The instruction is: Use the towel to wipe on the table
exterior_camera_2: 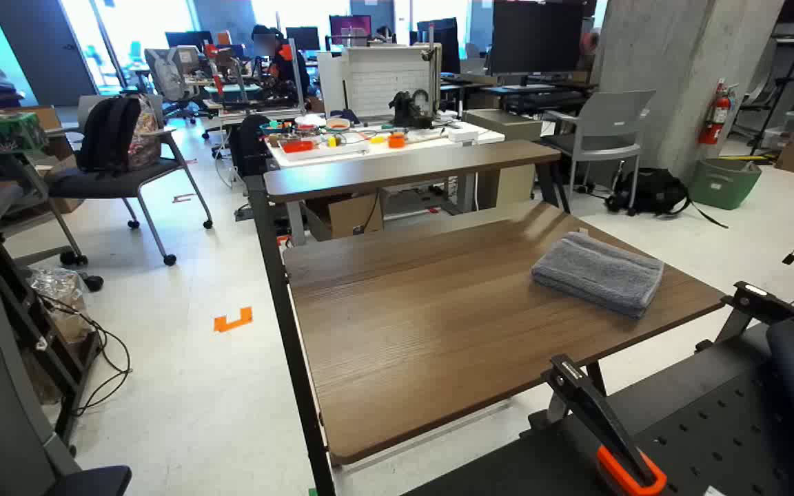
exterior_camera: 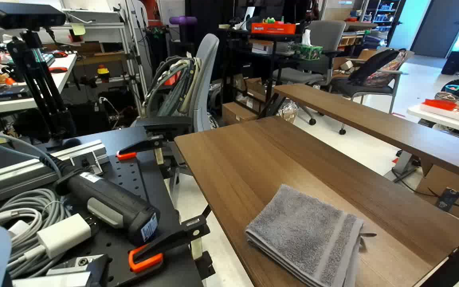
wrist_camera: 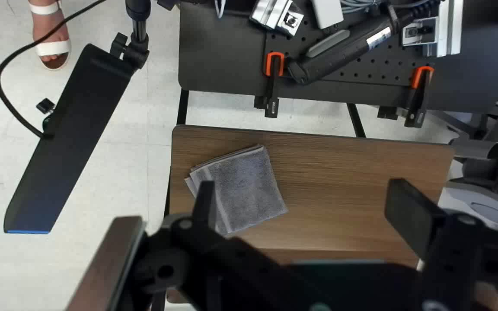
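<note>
Towel (wrist_camera: 249,185), gray and folded, lies flat just beside the left edge of the wood-grain surface (wrist_camera: 344,172), near its upper-left corner in the wrist view. Rightward, in the foreground, the end effector (wrist_camera: 303,194) gapes wide. Beyond the surface's upper edge, a black corded device (wrist_camera: 344,52) sits left of an orange-tipped clamp (wrist_camera: 421,93).

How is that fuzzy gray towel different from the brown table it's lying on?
Color: the towel is gray, while the table is brown.
Surface: the towel looks fuzzy, while the table looks smooth, with a wood-grain pattern.
Size: the towel is much smaller, covering only part of the table.
Form: the towel is folded into layers, while the table has a flat, stiff-looking top.
Shared: both look roughly rectangular.
</note>
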Tool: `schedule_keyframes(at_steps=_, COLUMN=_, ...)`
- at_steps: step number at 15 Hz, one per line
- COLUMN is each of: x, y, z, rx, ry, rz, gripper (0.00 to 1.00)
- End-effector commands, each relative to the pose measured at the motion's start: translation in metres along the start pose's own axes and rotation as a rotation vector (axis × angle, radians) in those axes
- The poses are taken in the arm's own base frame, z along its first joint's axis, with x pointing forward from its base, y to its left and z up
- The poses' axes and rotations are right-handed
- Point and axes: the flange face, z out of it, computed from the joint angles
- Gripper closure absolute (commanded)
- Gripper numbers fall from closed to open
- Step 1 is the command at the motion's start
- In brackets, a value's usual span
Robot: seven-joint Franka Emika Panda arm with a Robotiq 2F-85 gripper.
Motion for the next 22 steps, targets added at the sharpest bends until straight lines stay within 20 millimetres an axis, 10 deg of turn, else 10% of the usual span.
schedule_keyframes(at_steps=1, x=0.000, y=0.000, z=-0.001, rx=0.000, ry=-0.001, rz=0.000, gripper=0.00)
schedule_keyframes(at_steps=5, x=0.007, y=0.001, z=-0.002, rx=0.038, ry=0.020, rz=0.009, gripper=0.00)
schedule_keyframes(at_steps=12, x=0.078, y=-0.020, z=0.015, rx=0.086, ry=-0.010, rz=0.102, gripper=0.00)
schedule_keyframes(at_steps=22, x=0.154, y=-0.015, z=0.132, rx=-0.059, ry=-0.166, rz=0.213, gripper=0.00)
